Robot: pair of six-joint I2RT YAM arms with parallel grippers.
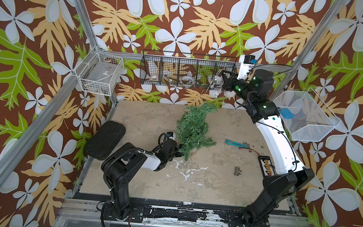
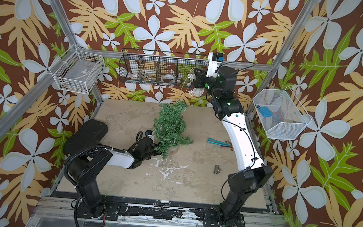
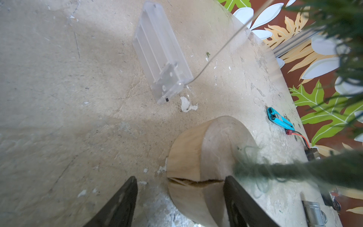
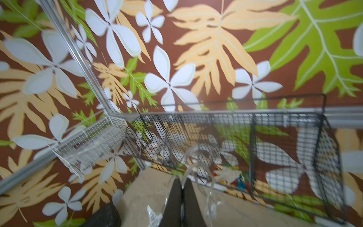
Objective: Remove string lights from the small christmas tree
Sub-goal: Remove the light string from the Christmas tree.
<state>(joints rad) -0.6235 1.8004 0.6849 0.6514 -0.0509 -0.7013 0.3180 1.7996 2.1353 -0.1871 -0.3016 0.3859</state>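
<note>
Three floral walls (image 1: 183, 19) enclose a scuffed beige tabletop (image 1: 149, 178); left jaws spread, right jaws pinch string lights (image 1: 216, 80).

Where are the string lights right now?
In a top view, the string lights hang from the shut right gripper, high at the black wire basket's right end, behind the tree.

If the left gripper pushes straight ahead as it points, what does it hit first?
Probably the wooden base of the small christmas tree, just ahead between the open jaws of the left gripper. The clear battery box lies farther on.
</note>
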